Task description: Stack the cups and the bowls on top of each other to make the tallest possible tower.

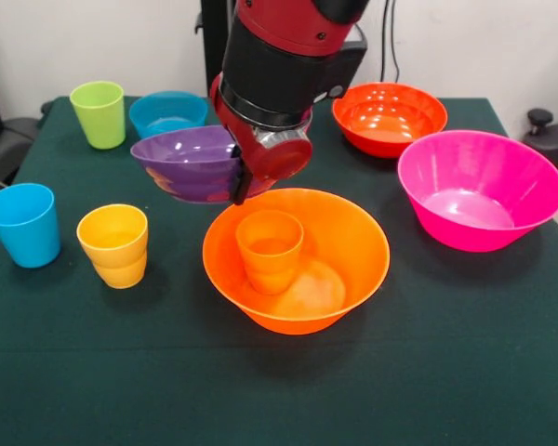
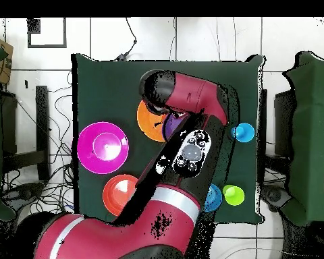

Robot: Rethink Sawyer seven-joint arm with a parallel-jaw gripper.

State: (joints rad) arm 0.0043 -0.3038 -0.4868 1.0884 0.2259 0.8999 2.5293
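Observation:
My gripper (image 1: 241, 183) is shut on the right rim of a purple bowl (image 1: 188, 153). The bowl hangs tilted just left of and behind the wide orange bowl (image 1: 358, 269). The small orange cup (image 1: 270, 249) stands upright inside that bowl. In the overhead view the arm covers most of this; only parts of the orange bowl (image 2: 148, 121) and a purple bowl (image 2: 171, 125) show. The yellow cup (image 1: 114, 244) and blue cup (image 1: 23, 223) stand at the front left.
The wide pink bowl (image 1: 479, 190) sits at the right and the red-orange bowl (image 1: 389, 116) behind it. The lime green cup (image 1: 99, 113) and small blue bowl (image 1: 167, 111) stand at the back left. The dark green table (image 1: 279, 390) runs to the front edge.

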